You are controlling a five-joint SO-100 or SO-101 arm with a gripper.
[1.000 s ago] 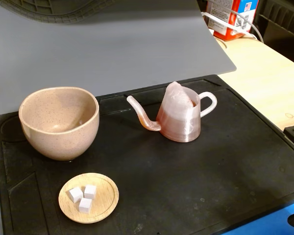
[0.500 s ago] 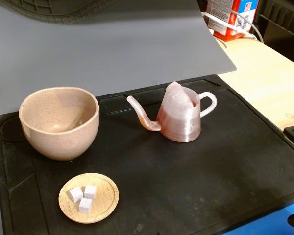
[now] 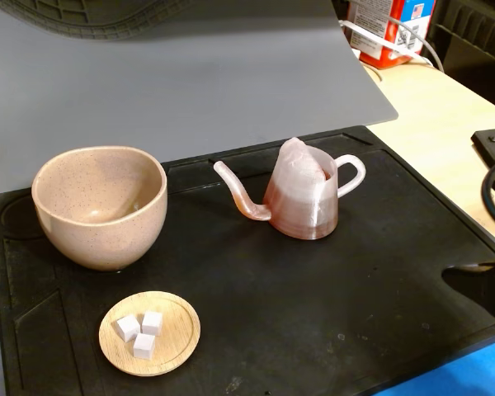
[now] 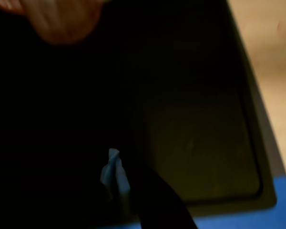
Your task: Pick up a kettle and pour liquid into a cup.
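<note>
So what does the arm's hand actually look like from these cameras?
Little shows. In the fixed view only a dark, blurred black shape enters at the right edge above the black mat. In the wrist view the hand is a black silhouette with a pale blue patch on one finger. No markings are discernible.

One kettle (image 3: 304, 198), one cup (image 3: 100, 206) — one wooden dish (image 3: 178, 337), three white cubes (image 3: 141, 332).
</note>
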